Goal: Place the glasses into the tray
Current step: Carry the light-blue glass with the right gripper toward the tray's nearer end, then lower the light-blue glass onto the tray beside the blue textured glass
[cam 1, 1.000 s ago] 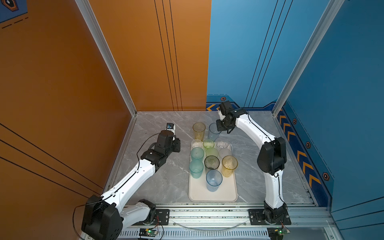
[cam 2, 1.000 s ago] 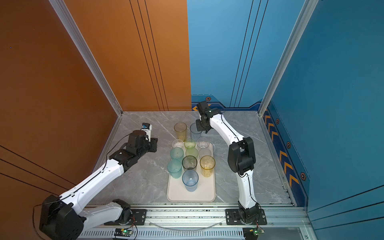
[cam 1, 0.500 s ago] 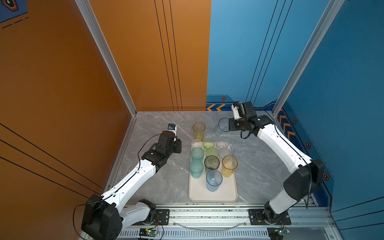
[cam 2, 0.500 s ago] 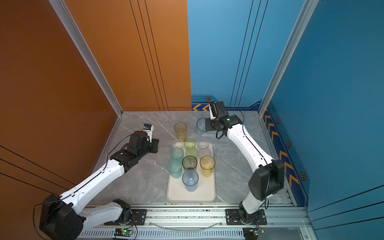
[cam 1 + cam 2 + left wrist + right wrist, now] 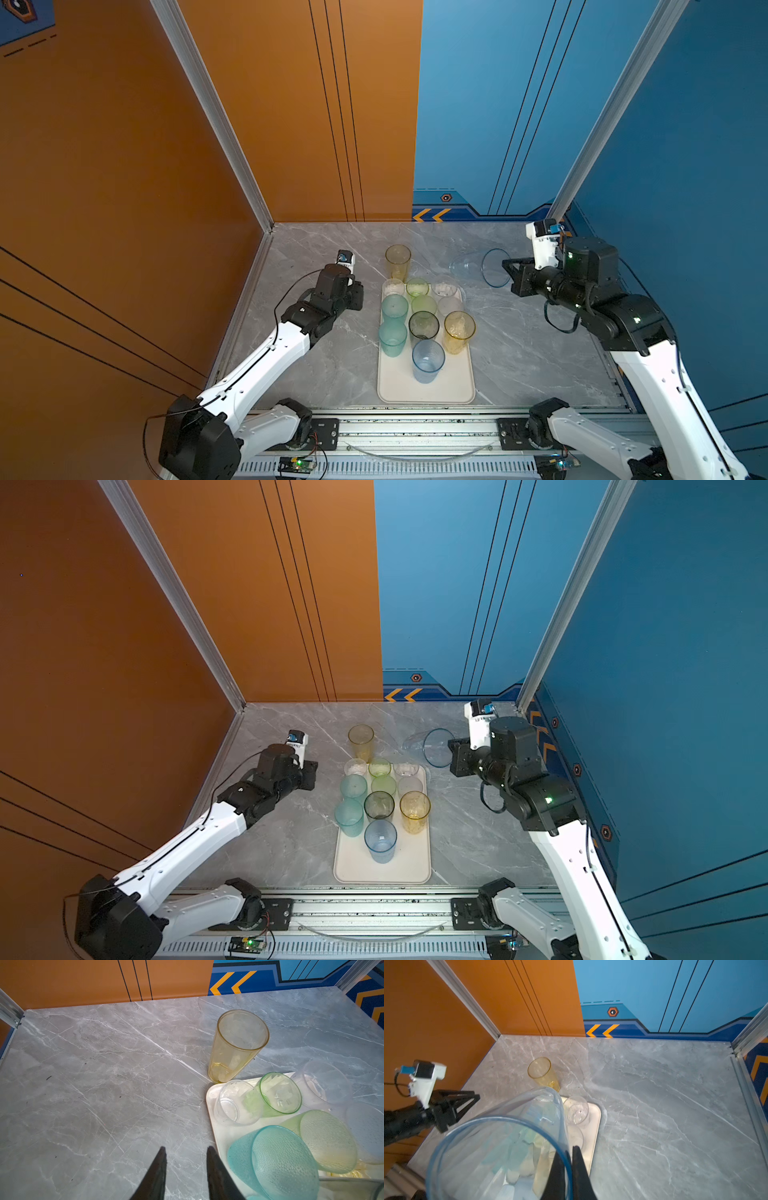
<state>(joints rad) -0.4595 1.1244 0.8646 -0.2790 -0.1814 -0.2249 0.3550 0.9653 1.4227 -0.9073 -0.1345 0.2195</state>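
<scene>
Since a second ago the right arm has swung away from the far end of the tray and out to the tray's right, taking a pale blue tumbler with it. The right gripper is clamped on that tumbler's rim, one finger inside and one outside. The tumbler hangs tipped on its side beyond the tray's far right corner, its mouth toward the gripper.

Bare marble table runs all along the tray's right edge. The left gripper hovers just beside the tray's far left corner, its jaws a little apart and empty. A tall yellow tumbler stands upright on the table just past the tray's far edge.

About ten other tumblers crowd the tray's far part, and its near end is bare. In the right wrist view the held tumbler covers most of the tray, which shows only blurred through its wall.
</scene>
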